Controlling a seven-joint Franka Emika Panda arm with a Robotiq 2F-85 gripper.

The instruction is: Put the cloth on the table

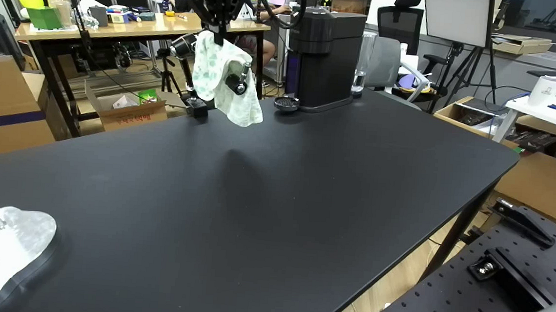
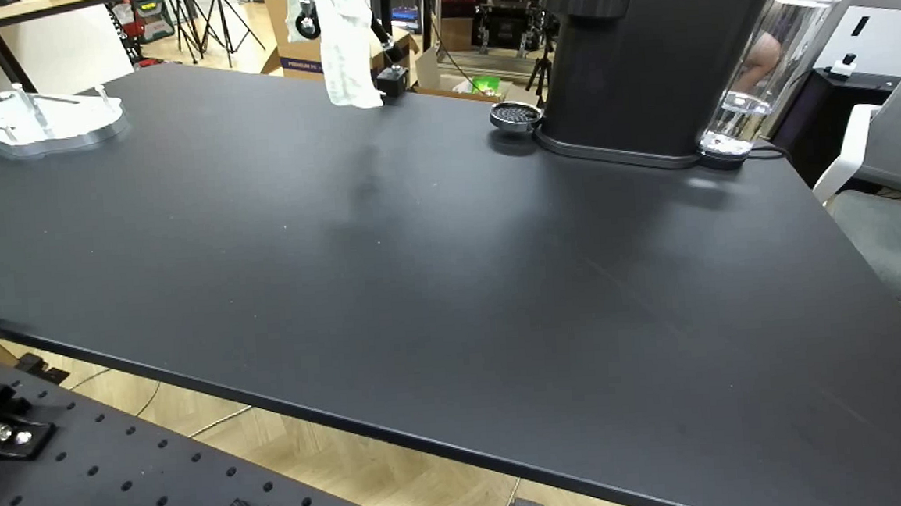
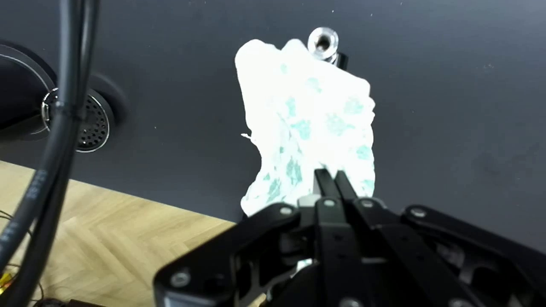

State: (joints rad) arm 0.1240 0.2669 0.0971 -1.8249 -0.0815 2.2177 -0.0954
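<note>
A white cloth with green spots (image 1: pixel 227 81) hangs in the air over the far edge area of the black table (image 1: pixel 304 202). It also shows in an exterior view (image 2: pixel 346 48) and in the wrist view (image 3: pixel 307 111). Its lower end is apart from the tabletop (image 2: pixel 421 286), and a shadow lies on the table in front of it. My gripper (image 3: pixel 332 172) is shut on the cloth's upper part, fingers nearly together. In an exterior view the gripper (image 1: pixel 218 39) points down at the top of the cloth. The pinched fold is mostly hidden.
A black-and-silver knob (image 1: pixel 238 82) of a jointed mount stands close against the cloth; I cannot tell whether they touch. The mount's base (image 2: pixel 393 80) sits at the table edge. A black coffee machine (image 1: pixel 324 56) with a round drip tray (image 1: pixel 286 103) and a pegged plate (image 1: pixel 23 236) stand on the table.
</note>
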